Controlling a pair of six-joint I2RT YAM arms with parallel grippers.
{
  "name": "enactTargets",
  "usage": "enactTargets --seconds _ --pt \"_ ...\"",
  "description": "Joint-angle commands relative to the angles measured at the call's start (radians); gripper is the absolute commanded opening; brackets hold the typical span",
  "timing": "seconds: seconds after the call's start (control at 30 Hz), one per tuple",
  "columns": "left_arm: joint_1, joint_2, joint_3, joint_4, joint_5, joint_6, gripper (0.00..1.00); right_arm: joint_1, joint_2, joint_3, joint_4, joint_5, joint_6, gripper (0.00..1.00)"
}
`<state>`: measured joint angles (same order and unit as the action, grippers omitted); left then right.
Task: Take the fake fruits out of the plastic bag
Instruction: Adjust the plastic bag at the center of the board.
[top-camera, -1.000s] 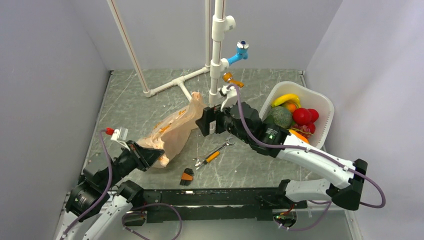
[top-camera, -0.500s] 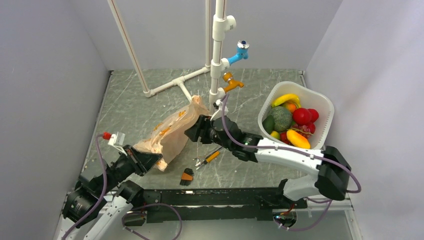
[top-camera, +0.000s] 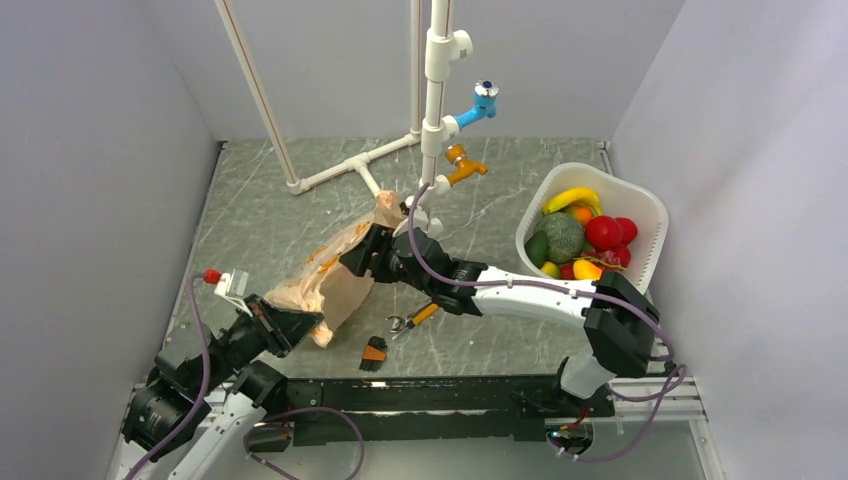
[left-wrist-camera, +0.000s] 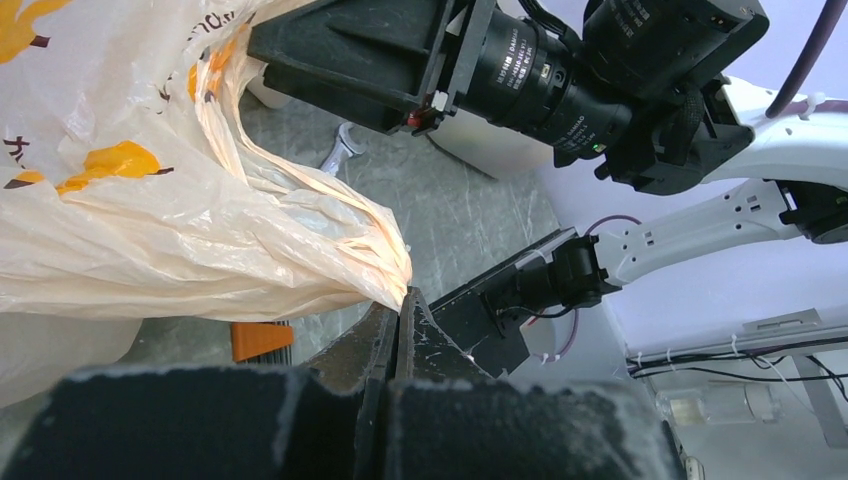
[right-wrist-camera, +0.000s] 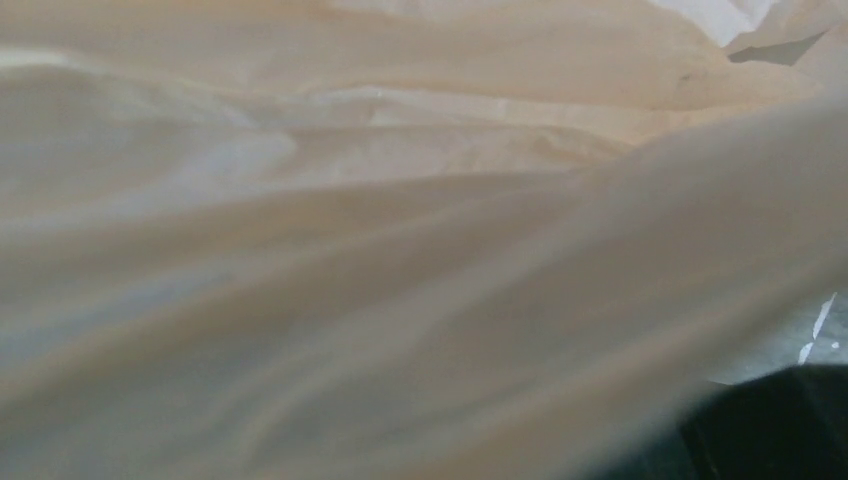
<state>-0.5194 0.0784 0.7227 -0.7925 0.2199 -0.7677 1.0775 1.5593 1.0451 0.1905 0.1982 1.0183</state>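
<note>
The peach-orange plastic bag (top-camera: 325, 272) lies on the table, its far end raised near the white post. My left gripper (top-camera: 308, 322) is shut on the bag's twisted near corner, which also shows in the left wrist view (left-wrist-camera: 385, 272). My right gripper (top-camera: 358, 258) is pushed against the bag's right side, with its fingers in plain view. The right wrist view shows mostly blurred bag film (right-wrist-camera: 400, 200). No fruit shows inside the bag. A red fruit (top-camera: 603, 232) and an orange one (top-camera: 580, 213) lie in the white basket (top-camera: 645, 205).
The basket at the right also holds a banana (top-camera: 572, 196) and a green melon (top-camera: 563, 237). An orange-handled wrench (top-camera: 422, 315) and a small orange brush (top-camera: 374, 351) lie near the bag. A white pipe post (top-camera: 433, 110) with taps stands behind it.
My right arm has moved further left and down at the bag, and its gripper now presses into the film. My left gripper keeps its hold and has drawn back slightly.
</note>
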Motion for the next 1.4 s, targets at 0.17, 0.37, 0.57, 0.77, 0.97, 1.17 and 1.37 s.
enactTargets --seconds 0.17,0.37,0.57,0.77,0.97,1.17,1.37 --pt "0.002 0.016 0.027 -0.013 0.063 0.049 0.06 0.012 0.079 0.080 0.065 0.016 -0.023 0.63" --pt "0.003 0.118 0.221 -0.115 0.012 0.185 0.57 0.015 0.056 0.030 0.093 -0.019 -0.089 0.27" --pt "0.002 0.363 0.519 -0.210 -0.094 0.343 0.74 0.015 0.006 -0.032 0.157 -0.094 -0.233 0.12" --pt "0.003 0.545 0.507 -0.097 -0.159 0.494 0.90 0.017 -0.060 -0.081 0.162 -0.098 -0.304 0.00" --pt "0.004 0.688 0.298 0.110 -0.189 0.630 0.97 0.015 -0.098 -0.089 0.130 -0.075 -0.341 0.00" --pt "0.004 0.809 0.272 0.130 -0.207 0.743 0.96 0.016 -0.116 -0.092 0.106 -0.047 -0.358 0.00" --pt "0.051 0.933 0.328 0.091 -0.455 0.719 0.52 0.015 -0.125 -0.102 0.092 -0.018 -0.383 0.00"
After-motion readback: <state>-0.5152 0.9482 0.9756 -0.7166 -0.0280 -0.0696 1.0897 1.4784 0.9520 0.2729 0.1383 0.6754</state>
